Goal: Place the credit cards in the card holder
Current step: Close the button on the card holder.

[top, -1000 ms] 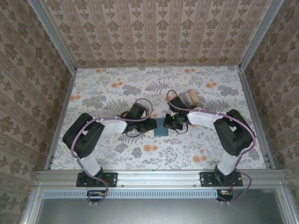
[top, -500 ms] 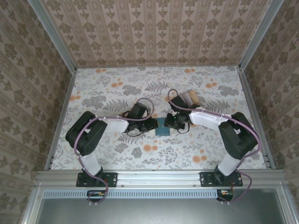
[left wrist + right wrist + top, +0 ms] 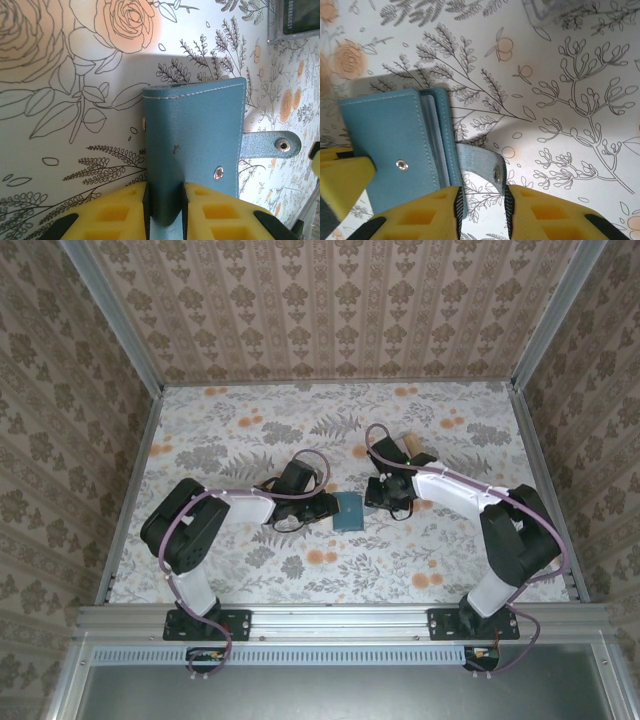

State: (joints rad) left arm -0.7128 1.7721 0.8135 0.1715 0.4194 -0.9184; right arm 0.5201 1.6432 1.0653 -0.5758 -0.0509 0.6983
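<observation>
The card holder (image 3: 348, 510) is a teal wallet, folded shut on the flowered table. My left gripper (image 3: 164, 187) is shut on the card holder (image 3: 195, 135) at its folded spine, coming in from the left (image 3: 327, 508). My right gripper (image 3: 481, 192) stands open at the wallet's right edge (image 3: 369, 502). The wallet's snap strap (image 3: 480, 162) lies loose between its fingers. Pale blue-grey inner leaves (image 3: 436, 135) show between the covers. A tan credit card (image 3: 412, 448) shows at a small box behind the right arm.
The dark-sided card box (image 3: 295, 20) stands just beyond the wallet, to the right and back. Metal rails (image 3: 135, 480) and patterned walls close the table on three sides. The table's front part (image 3: 330, 570) is bare.
My right gripper has opened and drawn back a little to the right, away from the wallet. The left gripper has kept its hold on the spine.
</observation>
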